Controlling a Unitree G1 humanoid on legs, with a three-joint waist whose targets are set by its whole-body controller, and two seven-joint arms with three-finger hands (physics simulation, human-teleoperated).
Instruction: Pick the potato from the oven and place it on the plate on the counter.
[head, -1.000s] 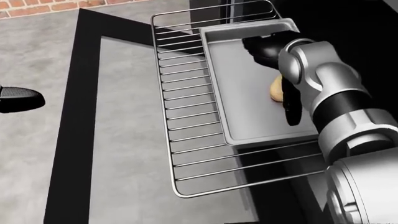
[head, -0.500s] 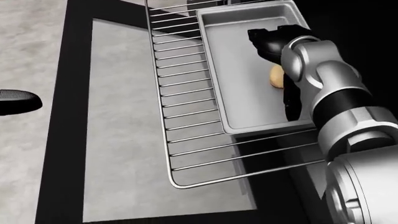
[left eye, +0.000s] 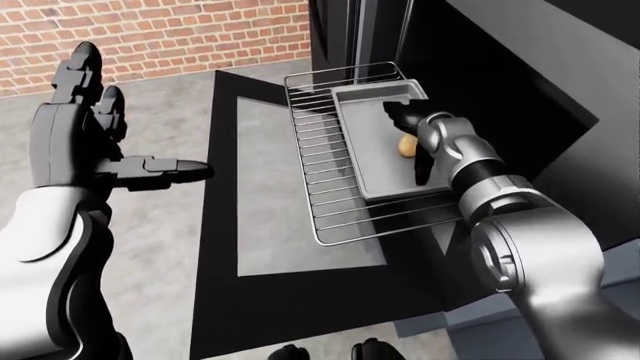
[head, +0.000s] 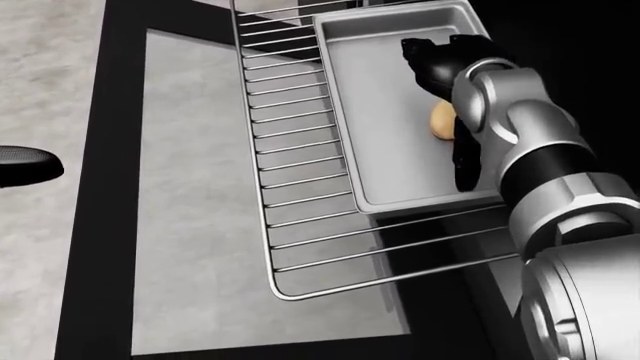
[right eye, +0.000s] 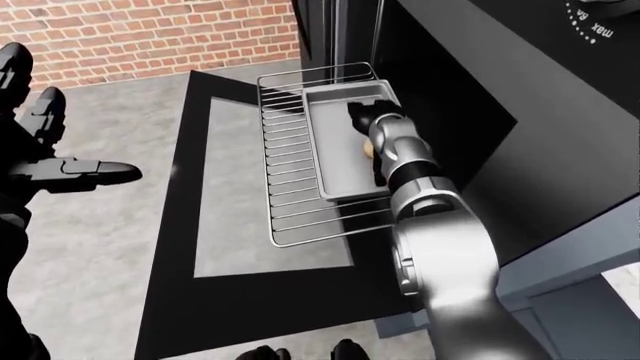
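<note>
The potato (head: 441, 122), small and tan, lies on a grey baking tray (head: 385, 142) toward its right side. The tray rests on a wire oven rack (head: 300, 187) pulled out over the open oven door. My right hand (head: 438, 112) hovers over the tray, open, with dark fingers (head: 428, 58) above the potato and one finger (head: 466, 165) hanging below it. The wrist hides the potato's right part. My left hand (left eye: 130, 131) is raised at the left of the left-eye view, open with fingers spread. No plate shows in any view.
The black oven door (left eye: 215, 247) with its grey window lies flat, low and to the left of the rack. The dark oven body (right eye: 470, 97) fills the right. A brick wall (left eye: 180, 30) and grey floor lie beyond. My feet (left eye: 330, 351) show at the bottom.
The camera has dipped, so rack and tray sit higher in the head view. My right hand has stayed spread over the potato, shifting only slightly.
</note>
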